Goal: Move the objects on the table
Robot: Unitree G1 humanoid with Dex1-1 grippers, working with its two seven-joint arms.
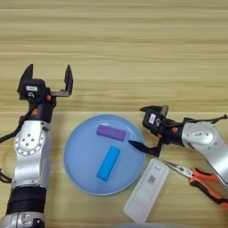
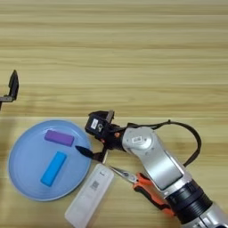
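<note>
Wooden tabletop (image 1: 133,53) fills the scene. Right gripper (image 1: 143,127) hangs at the right rim of the light-blue plate (image 1: 80,167), jaws spread and grasping nothing, one tip over the rim. On the plate lie the purple block (image 1: 111,132) and, nearer, the blue block (image 1: 108,163). The white remote (image 1: 146,190) and orange-handled pliers (image 1: 199,179) lie near right. Left gripper (image 1: 49,75) rests far left, released.
</note>
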